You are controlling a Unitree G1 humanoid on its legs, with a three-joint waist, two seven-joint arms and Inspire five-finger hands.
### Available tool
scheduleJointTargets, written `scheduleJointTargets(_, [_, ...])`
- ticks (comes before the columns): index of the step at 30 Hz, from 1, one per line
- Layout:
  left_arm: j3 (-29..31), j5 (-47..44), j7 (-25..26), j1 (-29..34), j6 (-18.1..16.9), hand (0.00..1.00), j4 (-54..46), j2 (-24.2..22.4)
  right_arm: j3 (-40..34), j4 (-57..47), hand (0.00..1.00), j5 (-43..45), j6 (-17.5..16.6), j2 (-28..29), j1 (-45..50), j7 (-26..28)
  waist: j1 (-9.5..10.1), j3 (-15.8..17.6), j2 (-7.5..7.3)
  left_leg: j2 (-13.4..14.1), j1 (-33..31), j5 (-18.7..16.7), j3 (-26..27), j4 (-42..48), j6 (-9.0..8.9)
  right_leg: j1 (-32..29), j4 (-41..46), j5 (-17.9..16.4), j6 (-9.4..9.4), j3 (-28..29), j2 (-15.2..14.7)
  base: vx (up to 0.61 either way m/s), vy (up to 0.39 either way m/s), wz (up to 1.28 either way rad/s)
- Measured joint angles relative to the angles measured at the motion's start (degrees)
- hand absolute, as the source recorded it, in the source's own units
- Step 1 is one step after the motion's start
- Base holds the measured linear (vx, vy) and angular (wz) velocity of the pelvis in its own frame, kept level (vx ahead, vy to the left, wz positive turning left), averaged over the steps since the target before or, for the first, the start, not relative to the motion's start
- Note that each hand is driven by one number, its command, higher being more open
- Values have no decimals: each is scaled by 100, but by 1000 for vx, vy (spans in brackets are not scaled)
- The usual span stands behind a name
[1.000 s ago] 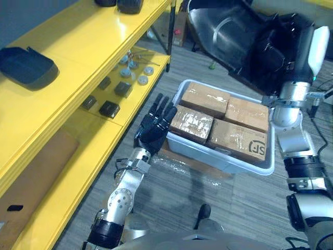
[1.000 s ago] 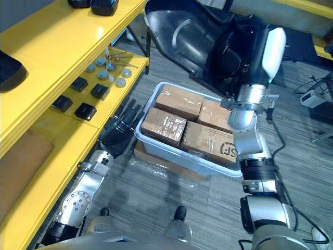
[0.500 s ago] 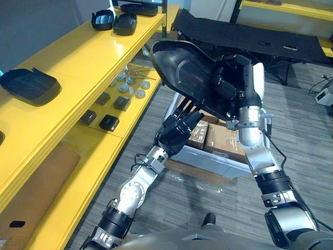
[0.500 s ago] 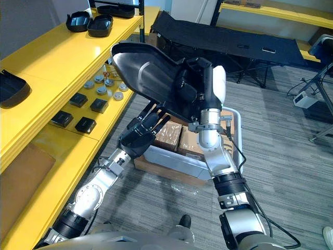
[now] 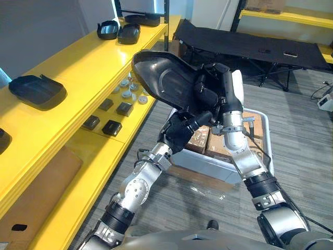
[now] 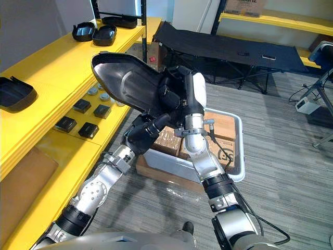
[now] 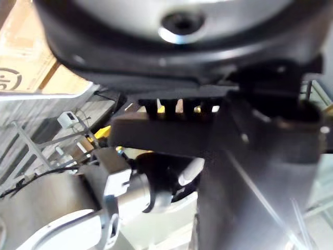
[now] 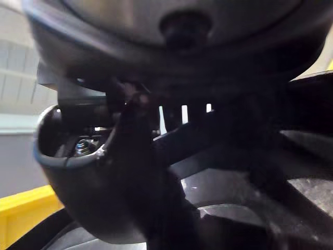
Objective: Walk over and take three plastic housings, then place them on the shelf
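A large black plastic housing (image 5: 164, 83) hangs tilted in the air beside the yellow shelf (image 5: 73, 67). My right hand (image 5: 218, 96) is shut on its rear end, fingers curled round the edge. My left hand (image 5: 181, 131) reaches up from below and meets the housing's underside. My left hand's own fingers and palm sit very close in the left wrist view, and the housing's dark body (image 8: 171, 73) shows in the right wrist view. Other black housings lie on the shelf top: one near the front (image 5: 38, 90) and several at the far end (image 5: 118, 31).
A grey bin (image 5: 263, 156) of taped cardboard boxes stands on the floor behind my arms. Small dark blocks (image 5: 112, 127) and round parts (image 5: 127, 91) lie on the lower shelf. A black folding cot (image 5: 250, 44) stands behind. Brown cardboard (image 5: 36, 190) lies on the bottom shelf.
The right hand has carried the housing left, closer to the shelf. The left hand has risen from beside the bin to the housing's underside. The camera has lifted too.
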Motion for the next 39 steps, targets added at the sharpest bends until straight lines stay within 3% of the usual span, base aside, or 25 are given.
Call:
scheduleJointTargets(6, [-101, 509, 464, -130, -5, 100, 0, -13, 186, 0, 0, 1, 0, 185, 40, -9, 14, -41, -14, -1, 7, 0, 0, 5, 0, 9, -1, 4, -6, 1, 0, 0, 0, 0])
scheduleJointTargets(13, [-143, 641, 1240, -142, -271, 100, 0, -65, 454, 101, 0, 3, 28, 373, 46, -224, 39, -49, -25, -3, 41, -1, 1, -3, 1, 39, -2, 5, -6, 2, 0, 0, 0, 0])
scheduleJointTargets(24, [-81, 100, 1490, -56, -718, 100, 18, -287, 447, 181, 0, 2, 33, 660, 45, -500, 128, -56, -37, -5, 99, -13, 11, -22, 8, 84, -13, 5, -6, 6, 2, 0, 0, 0])
scheduleJointTargets(25, [-4, 84, 1490, 22, -727, 0, 18, -319, 458, 237, 0, 1, 33, 713, 47, -512, 132, -56, -37, -5, 103, -14, 13, -27, 7, 84, -13, 5, -6, 6, 2, 0, 0, 0])
scheduleJointTargets(29, [271, -73, 1551, 147, -728, 0, 89, -459, 470, 458, 0, 2, 30, 862, 56, -578, 164, -56, -37, -5, 107, -13, 13, -39, 7, 85, -13, 5, -6, 4, 3, 0, 0, 0])
scheduleJointTargets(34, [1563, -255, 1682, 141, -901, 0, 509, -605, 676, 459, 0, -3, -117, 836, 319, -560, 151, -58, -43, -5, 191, -15, 54, -103, 10, 112, -14, 4, -6, 21, 4, -2, 9, -3])
scheduleJointTargets(39, [1648, -455, 1416, 151, -829, 0, 699, -442, 731, 447, 0, 4, -195, 864, 410, -511, 186, -55, -78, -5, 180, -31, 48, -78, 6, 113, -26, 3, -7, 21, 3, 0, 0, 0])
